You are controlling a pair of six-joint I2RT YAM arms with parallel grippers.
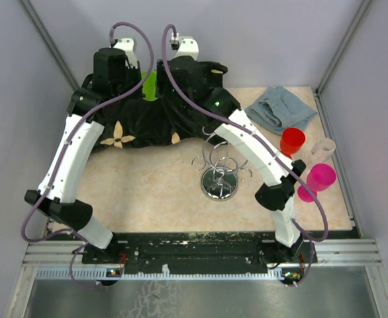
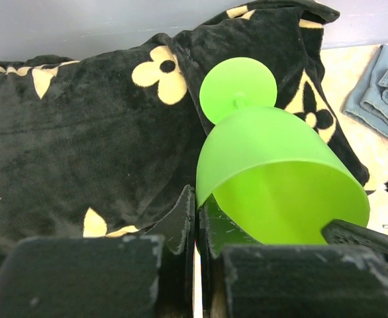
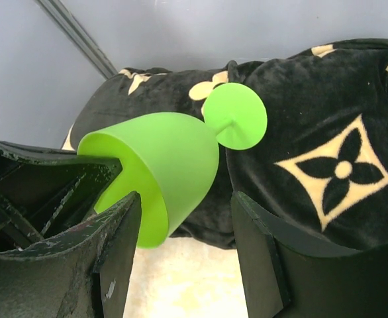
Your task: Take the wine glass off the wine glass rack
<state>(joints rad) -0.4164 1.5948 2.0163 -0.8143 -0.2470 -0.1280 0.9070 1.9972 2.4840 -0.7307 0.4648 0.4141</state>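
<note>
Wine glass point(image 2: 280, 172), green, tipped sideways, foot pointing away from left claw point(image 2: 195, 212) clamped on its rim; right claw point(image 3: 187, 195) half-parted, empty, just beside bowl; rack point(image 1: 219, 175) well apart.

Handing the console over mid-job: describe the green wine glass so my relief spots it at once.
At the far side of the table lies a black blanket with cream flower motifs. Over it, the left gripper pinches the rim of the green wine glass. It is the only lime-green piece; the pink wine glass sits far right.
</note>
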